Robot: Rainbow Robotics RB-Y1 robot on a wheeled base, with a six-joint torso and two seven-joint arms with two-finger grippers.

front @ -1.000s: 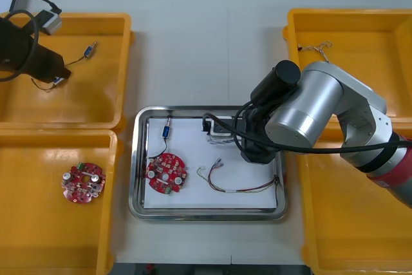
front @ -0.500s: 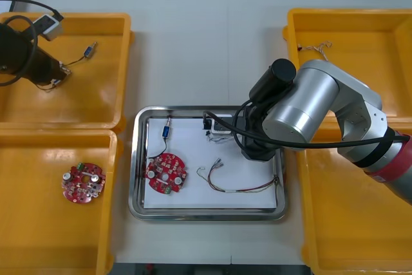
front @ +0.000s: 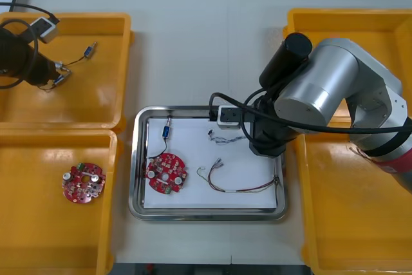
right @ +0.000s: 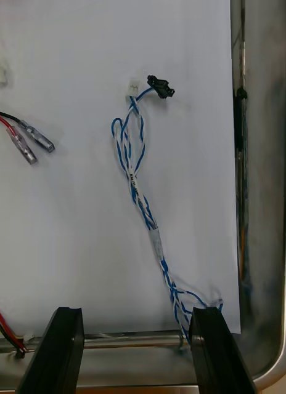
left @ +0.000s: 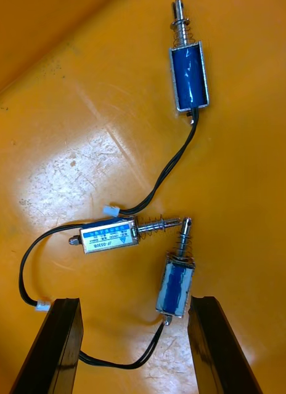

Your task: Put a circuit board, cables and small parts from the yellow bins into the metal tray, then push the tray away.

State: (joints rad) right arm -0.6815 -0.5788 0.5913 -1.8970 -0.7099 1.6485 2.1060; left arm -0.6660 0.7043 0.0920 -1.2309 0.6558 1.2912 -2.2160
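Meanwhile, four yellow bins stood on the table (front: 193, 49), two at each side, with one metal tray (front: 134, 178) between them. At far left, the left gripper (left: 135, 301) hung low inside the far left bin (front: 96, 101), its fingers spread wide and clasping nothing. Three small metal parts (left: 189, 68) lay on the bin floor before it, each a blue body with a sprung pin at one end and a thin black lead. One lay loose between the fingers, a second just beyond it, the third farther off. The near left bin (front: 38, 236) held one round red circuit board (front: 82, 183). A second circuit board (front: 166, 174), red with silvery studs, lay at the left of the tray's white inside, with a fourth small part (front: 166, 131) just beyond it. Two cables shared the tray: a red and yellow cable (front: 228, 190) at centre right, and a twisted blue and white cable (right: 135, 191), black plug at one end, stretched along the far edge. The right gripper (right: 137, 311) hovered at the tray's far right corner, fingers parted and empty, the cable's end beside one finger. The far right bin (front: 367, 30) held a small tangle of thin wire (front: 315, 47); the near right bin (front: 347, 223) lay partly under the right arm (front: 322, 94).
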